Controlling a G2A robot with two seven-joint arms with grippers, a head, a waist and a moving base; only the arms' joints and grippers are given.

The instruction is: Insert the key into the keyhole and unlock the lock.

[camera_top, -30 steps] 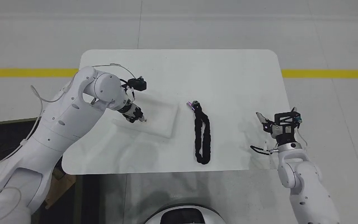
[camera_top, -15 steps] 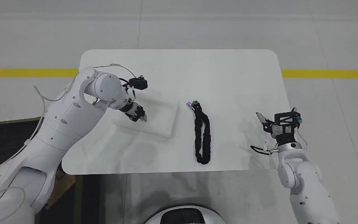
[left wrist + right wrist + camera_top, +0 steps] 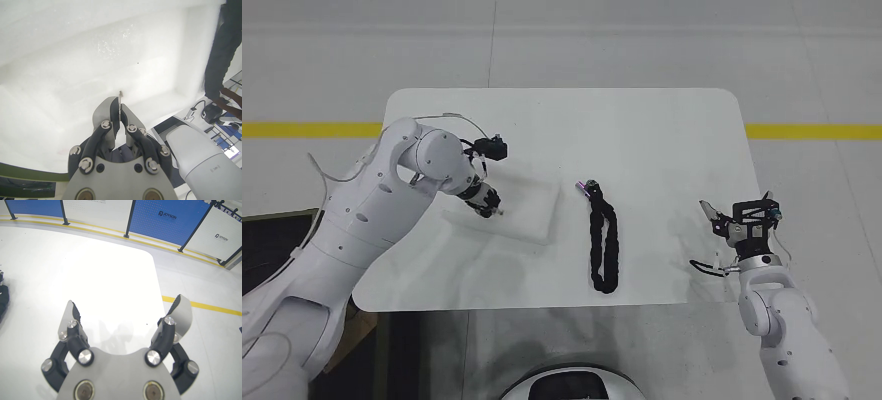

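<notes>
My left gripper [image 3: 119, 106] [image 3: 494, 210] is shut on a thin silver key [image 3: 120, 98], whose tip pokes out past the fingertips just above a white foam pad [image 3: 527, 215]. The black chain lock [image 3: 602, 243] lies in the middle of the table, its purple-tipped lock end [image 3: 588, 187] toward the far side. In the left wrist view its black sleeve [image 3: 223, 56] hangs at the edge. Over the table's right front edge my right gripper [image 3: 712, 238] [image 3: 125, 308] stands open and holds nothing.
The white table [image 3: 662, 140] has bare room between the chain and the right gripper and along its far side. A yellow floor line [image 3: 302, 129] runs past both sides of the table. Blue and white panels [image 3: 166, 217] stand beyond it.
The left arm has shifted slightly toward the far side with the key, staying over the foam pad. The right arm and the chain lock have not moved.
</notes>
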